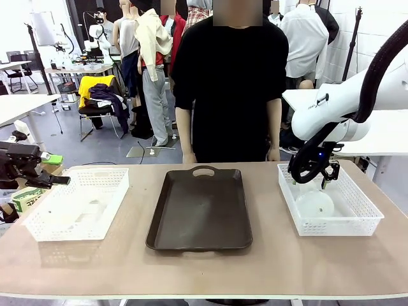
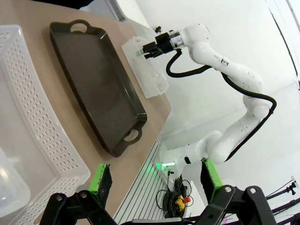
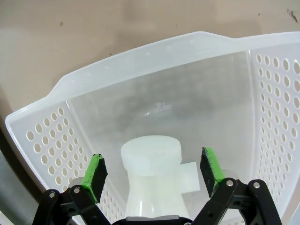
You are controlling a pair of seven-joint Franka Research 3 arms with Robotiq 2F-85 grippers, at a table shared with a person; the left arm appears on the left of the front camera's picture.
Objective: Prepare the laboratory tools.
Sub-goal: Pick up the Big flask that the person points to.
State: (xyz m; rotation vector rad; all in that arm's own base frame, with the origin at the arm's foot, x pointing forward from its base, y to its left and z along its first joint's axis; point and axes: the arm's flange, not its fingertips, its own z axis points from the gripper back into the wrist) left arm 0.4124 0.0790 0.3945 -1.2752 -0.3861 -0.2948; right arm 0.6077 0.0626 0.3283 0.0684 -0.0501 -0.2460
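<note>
From the front, the right arm's looping black cable [image 1: 306, 169] covered part of the right gripper [image 1: 325, 177], but its jaws stood open, and the neck of the flask [image 1: 314, 205] showed faintly below it. My right wrist camera cut that flask's base off at the bottom edge, and the left wrist camera caught the other flask [image 2: 8, 187] as a frosted corner at its lower left edge.

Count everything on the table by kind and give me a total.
White lattice baskets: 2, left basket, right basket
Dark brown tray: 1
Translucent flask: 1, in right basket; frosted shape in left basket, perhaps another
Total: 4, perhaps 5
</note>
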